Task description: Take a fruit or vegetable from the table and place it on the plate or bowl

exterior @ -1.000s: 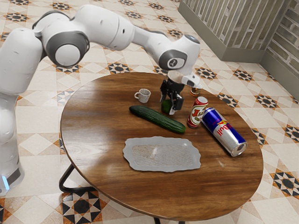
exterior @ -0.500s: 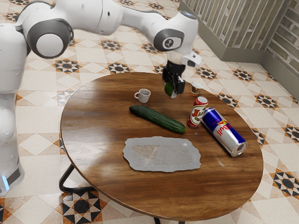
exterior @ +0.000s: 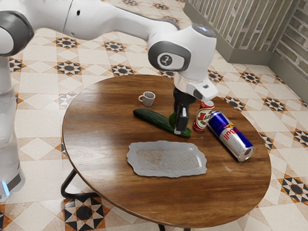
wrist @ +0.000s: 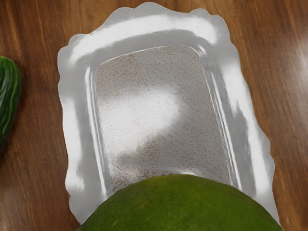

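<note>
My gripper [exterior: 177,124] hangs above the table, shut on a small round green fruit [exterior: 172,117] that peeks out beside the black fingers. The same green fruit [wrist: 180,204] bulges just under my hand in the wrist view. Beneath and ahead of it lies the grey wavy-edged plate [wrist: 77,125], bare inside. In the exterior view the plate [exterior: 139,166] rests at the table's front, a little nearer the camera than the gripper. A long dark green cucumber [exterior: 156,121] lies on the wood behind the plate, partly covered by my hand, and its end [wrist: 7,103] shows beside the plate.
A small white cup [exterior: 147,98] stands at the back of the round wooden table [exterior: 96,130]. A red can [exterior: 204,115] stands upright to the exterior view's right of the gripper, and a blue energy drink can [exterior: 230,135] lies on its side beyond it.
My hand rose from the tabletop with the green fruit, then swung forward over the cucumber toward the plate. Nothing else on the table has moved.
</note>
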`<move>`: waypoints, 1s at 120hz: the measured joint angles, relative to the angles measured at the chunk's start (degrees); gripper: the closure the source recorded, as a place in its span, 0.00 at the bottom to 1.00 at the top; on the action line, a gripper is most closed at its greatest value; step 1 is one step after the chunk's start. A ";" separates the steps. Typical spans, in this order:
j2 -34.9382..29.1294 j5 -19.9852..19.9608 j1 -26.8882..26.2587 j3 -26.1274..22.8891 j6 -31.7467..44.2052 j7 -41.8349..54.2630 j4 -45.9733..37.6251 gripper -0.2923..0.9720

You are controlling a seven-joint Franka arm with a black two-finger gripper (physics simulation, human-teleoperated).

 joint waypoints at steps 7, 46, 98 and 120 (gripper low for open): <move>0.23 0.05 -1.26 -0.31 0.00 0.09 -0.17 0.68; 1.07 0.15 -4.96 0.21 0.41 0.46 -0.26 0.67; 1.99 1.06 -4.02 -1.72 0.58 0.82 2.09 0.67; 3.39 1.15 -2.93 -0.61 1.00 0.96 2.01 0.67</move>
